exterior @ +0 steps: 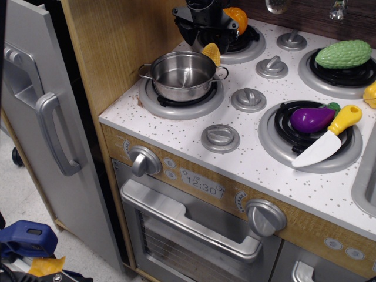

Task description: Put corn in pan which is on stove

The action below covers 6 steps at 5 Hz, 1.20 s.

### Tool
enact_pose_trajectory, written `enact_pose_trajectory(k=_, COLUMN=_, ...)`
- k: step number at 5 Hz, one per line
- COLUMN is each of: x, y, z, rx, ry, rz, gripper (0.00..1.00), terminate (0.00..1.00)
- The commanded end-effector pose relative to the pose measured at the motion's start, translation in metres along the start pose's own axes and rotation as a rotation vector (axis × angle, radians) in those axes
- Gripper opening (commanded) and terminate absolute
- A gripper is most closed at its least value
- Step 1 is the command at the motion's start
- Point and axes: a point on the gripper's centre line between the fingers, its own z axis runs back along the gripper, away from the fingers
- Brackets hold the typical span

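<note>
On the stove, the empty pan sits on the left burner. Just right of it, touching its far rim, the corn lies below my gripper; my fingers do not clasp it yet. I still have to grasp it before it can go into the pan.

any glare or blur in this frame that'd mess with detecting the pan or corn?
observation.image view: the pan shows bright reflections on its steel rim and inside; the corn just behind it is small but sharp; the gripper at the top edge is dark and cropped; the stove is evenly lit with soft shadows.
</note>
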Motion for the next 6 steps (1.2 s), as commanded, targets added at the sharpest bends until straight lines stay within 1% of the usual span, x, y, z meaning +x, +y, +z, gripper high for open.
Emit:
enact_pose_trajectory(k=1, x=0.0, y=0.0, z=0.0, rx=0.0, ry=0.0, rz=0.0, gripper=1.0, terminate=0.0)
enact_pose_trajectory(k=2, x=0.003, y=-0.001, z=-0.006, rx=-0.017, ry=-0.007, rz=-0.001, gripper=1.0, terminate=0.0)
enact_pose_trajectory(k=3, x=0.008, y=-0.001, z=-0.014, rx=-0.047, ry=-0.01, rz=-0.01, gripper=1.0, terminate=0.0)
enact_pose_trajectory(k=4, x=0.007, y=-0.003, z=-0.017, rx=-0.054, ry=-0.015, rz=-0.004, gripper=1.0, terminate=0.0)
enact_pose_trajectory(k=5, x=0.011, y=-0.003, z=-0.018, rx=-0.051, ry=-0.011, rz=-0.002, gripper=0.0, terminate=0.0)
enact_pose_trajectory(k=6, x=0.019, y=0.002, z=-0.01, rx=-0.029, ry=-0.023, rz=-0.031, gripper=0.0, terminate=0.0)
